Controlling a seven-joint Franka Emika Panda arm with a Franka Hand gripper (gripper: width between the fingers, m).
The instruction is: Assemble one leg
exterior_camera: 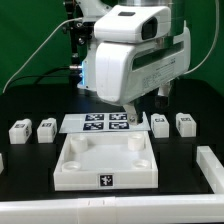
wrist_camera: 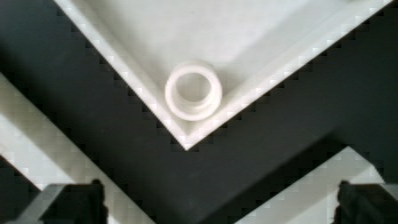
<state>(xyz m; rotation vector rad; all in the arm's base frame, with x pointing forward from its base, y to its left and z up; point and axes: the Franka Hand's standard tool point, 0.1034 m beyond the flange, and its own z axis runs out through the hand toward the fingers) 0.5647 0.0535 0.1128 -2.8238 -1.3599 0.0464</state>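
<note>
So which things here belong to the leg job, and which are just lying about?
Job: four legs; square panel with corner sockets; open gripper.
Lying about: marker board; white bar at the exterior view's right edge.

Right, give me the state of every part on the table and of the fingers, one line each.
fingers: open, holding nothing.
square panel: flat on the table, no leg fitted in it.
corner socket: empty.
legs: four, loose on the table, apart from the panel.
marker board: flat on the table behind the panel.
</note>
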